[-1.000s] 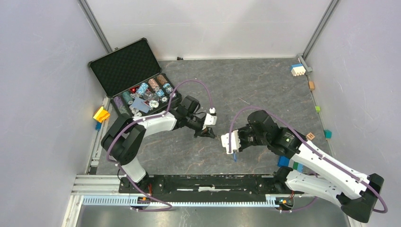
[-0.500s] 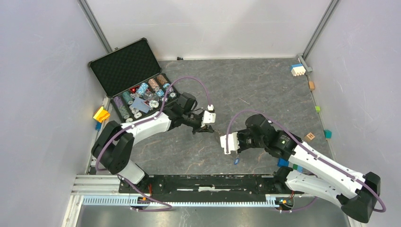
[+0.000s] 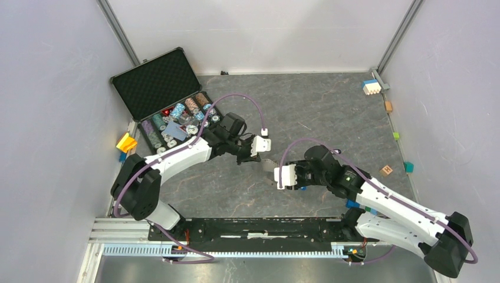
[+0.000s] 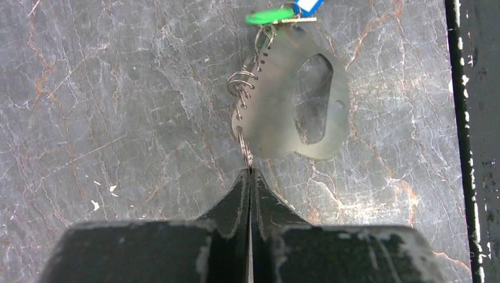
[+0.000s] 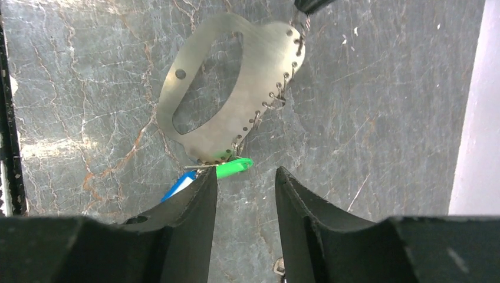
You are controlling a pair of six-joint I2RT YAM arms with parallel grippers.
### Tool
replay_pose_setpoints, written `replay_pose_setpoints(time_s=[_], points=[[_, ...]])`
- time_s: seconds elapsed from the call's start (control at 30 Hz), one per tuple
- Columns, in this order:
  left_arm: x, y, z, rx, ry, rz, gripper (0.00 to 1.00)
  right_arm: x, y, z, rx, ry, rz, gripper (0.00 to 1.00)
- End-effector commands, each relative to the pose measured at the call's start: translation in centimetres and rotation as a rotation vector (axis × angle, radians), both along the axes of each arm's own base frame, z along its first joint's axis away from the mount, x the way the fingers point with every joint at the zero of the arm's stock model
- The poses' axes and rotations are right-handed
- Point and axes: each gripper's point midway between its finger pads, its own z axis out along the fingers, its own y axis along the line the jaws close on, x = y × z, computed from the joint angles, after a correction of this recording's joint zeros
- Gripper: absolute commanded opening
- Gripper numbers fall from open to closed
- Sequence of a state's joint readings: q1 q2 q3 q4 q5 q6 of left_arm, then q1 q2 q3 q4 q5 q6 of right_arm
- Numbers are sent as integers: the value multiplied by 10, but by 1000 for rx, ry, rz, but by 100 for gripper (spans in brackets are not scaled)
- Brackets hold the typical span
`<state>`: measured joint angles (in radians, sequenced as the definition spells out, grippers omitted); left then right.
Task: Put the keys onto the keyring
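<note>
The keyring (image 4: 277, 112) is a flat grey oval plate with a big cut-out and a row of small holes carrying wire rings. It hangs just above the table (image 4: 118, 106). My left gripper (image 4: 250, 172) is shut on a wire ring at its near end. A green-tagged key (image 4: 270, 16) and a blue-tagged key (image 4: 309, 6) sit at the far end. In the right wrist view the keyring (image 5: 236, 100) is ahead of my right gripper (image 5: 246, 172), which is open and empty. The green tag (image 5: 234, 167) lies by its left fingertip, with the blue tag (image 5: 178, 186) partly behind that finger. A black-tagged key shows on the table.
An open black case (image 3: 156, 82) with poker chips (image 3: 177, 118) stands at the back left. Toy blocks lie along the right wall (image 3: 371, 87) (image 3: 387, 170), and a yellow one (image 3: 126, 142) is at the left. The arms' base rail (image 3: 253, 227) runs along the near edge.
My right gripper has opened and let go of the blue-tagged key it was holding. The left gripper has shifted slightly toward the back, keeping its hold.
</note>
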<state>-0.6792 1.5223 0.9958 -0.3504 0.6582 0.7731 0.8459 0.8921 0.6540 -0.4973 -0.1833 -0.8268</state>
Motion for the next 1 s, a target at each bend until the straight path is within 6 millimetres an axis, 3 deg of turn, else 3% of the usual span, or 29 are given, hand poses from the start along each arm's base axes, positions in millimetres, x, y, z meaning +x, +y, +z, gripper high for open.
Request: replay_pose_setpoints(time_s=[0.0,0.27,0.47,0.7,0.8,0.97], points=[[2,-3,21,-2,-101,-39,2,15,8,9,104,-40,-52,47],[-9,-4,25,-28,-112,-87,2,16,34,19,298,-15,51,47],[-3,9,3,57,-117,-49,2,25,36,19,308,-15,20,46],[-3,21,-32,183,-73,-84,38,26,33,12,285,4,6,48],[-4,23,-44,213,-65,-111,46,25,29,12,280,-4,-1,48],[-2,21,-57,236,-54,-148,49,22,25,11,269,-3,-3,48]])
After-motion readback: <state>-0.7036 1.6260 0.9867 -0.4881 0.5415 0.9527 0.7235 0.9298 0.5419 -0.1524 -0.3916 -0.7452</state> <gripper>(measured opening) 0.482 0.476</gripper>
